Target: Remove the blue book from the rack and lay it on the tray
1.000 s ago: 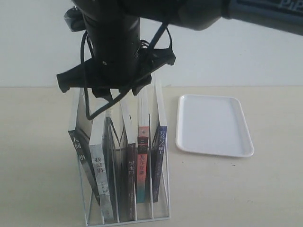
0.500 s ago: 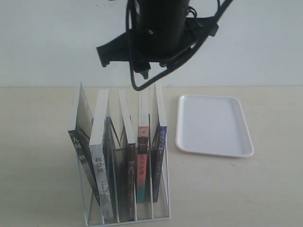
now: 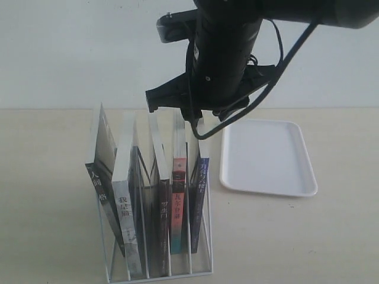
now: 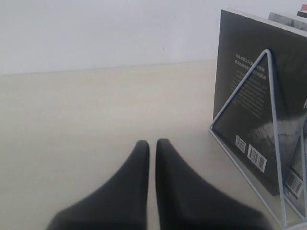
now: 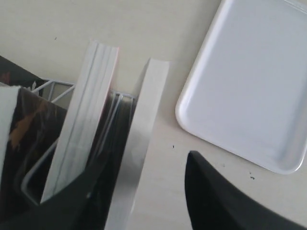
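Observation:
The blue book [image 3: 200,198] stands upright in the rightmost slot of the white wire rack [image 3: 160,274], dark blue spine facing the camera. My right gripper [image 3: 198,125] hangs just above the book's top edge. In the right wrist view it is open [image 5: 144,191], one finger on each side of the book's white page edge [image 5: 146,124], apart from it. The white tray [image 3: 266,157] lies flat to the right of the rack, also seen from the right wrist [image 5: 254,81]. My left gripper [image 4: 152,143] is shut on nothing, low over the table beside the rack's triangular wire divider [image 4: 238,90].
Other books share the rack: a red-and-teal-spined one [image 3: 178,201] right beside the blue book, a dark one [image 3: 161,207], a grey-spined one [image 3: 127,225] and a leaning black one [image 3: 100,177]. The black book's back cover [image 4: 244,96] faces my left gripper.
My right arm has swung from above the rack's left side to the right and come down over the blue book. The books and tray have not moved.

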`<action>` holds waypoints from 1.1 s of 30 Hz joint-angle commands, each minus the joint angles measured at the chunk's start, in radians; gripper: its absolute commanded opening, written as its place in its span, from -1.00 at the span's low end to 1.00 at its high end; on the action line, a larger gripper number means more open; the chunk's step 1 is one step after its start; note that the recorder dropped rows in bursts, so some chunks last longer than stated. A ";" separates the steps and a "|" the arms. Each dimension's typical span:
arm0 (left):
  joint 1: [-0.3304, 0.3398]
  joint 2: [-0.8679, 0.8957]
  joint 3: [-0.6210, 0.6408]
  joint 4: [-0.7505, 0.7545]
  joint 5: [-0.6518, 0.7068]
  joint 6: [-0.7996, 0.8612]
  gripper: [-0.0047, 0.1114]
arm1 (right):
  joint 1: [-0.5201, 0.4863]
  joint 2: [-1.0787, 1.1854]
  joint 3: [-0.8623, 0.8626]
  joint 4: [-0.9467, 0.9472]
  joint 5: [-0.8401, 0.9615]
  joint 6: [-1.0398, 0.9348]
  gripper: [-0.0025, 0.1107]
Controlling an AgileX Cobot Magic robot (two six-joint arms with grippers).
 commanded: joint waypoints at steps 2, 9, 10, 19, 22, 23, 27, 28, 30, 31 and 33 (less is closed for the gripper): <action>0.003 -0.002 0.003 -0.003 -0.001 0.004 -0.85 | -0.008 0.019 0.003 0.004 -0.009 -0.011 -0.17; 0.003 -0.002 0.003 -0.003 -0.001 0.004 -0.85 | -0.008 0.083 0.003 0.021 -0.019 -0.018 -0.17; 0.003 -0.002 0.003 -0.003 -0.001 0.004 -0.85 | -0.008 0.086 0.003 0.021 -0.019 -0.018 -0.17; 0.003 -0.002 0.003 -0.003 -0.001 0.004 -0.85 | -0.008 0.084 -0.007 0.021 0.010 -0.018 -0.96; 0.003 -0.002 0.003 -0.003 -0.001 0.004 -0.85 | -0.008 0.084 -0.007 0.021 0.011 -0.018 -0.96; 0.003 -0.002 0.003 -0.003 -0.001 0.004 -0.85 | -0.008 0.082 -0.008 0.021 0.011 -0.018 -0.96; 0.003 -0.002 0.003 -0.003 -0.001 0.004 -0.85 | -0.008 0.067 -0.038 0.023 0.027 -0.010 -0.96; 0.003 -0.002 0.003 -0.003 -0.001 0.004 -0.85 | -0.008 0.061 -0.047 0.023 0.035 -0.010 -0.96; 0.003 -0.002 0.003 -0.003 -0.001 0.004 -0.85 | -0.008 0.047 -0.058 0.023 0.046 -0.010 -0.96; 0.003 -0.002 0.003 -0.003 -0.001 0.004 -0.85 | -0.008 0.036 -0.062 0.023 0.051 -0.010 -0.96; 0.003 -0.002 0.003 -0.003 -0.001 0.004 -0.85 | -0.008 0.019 -0.071 0.021 0.061 -0.010 -0.96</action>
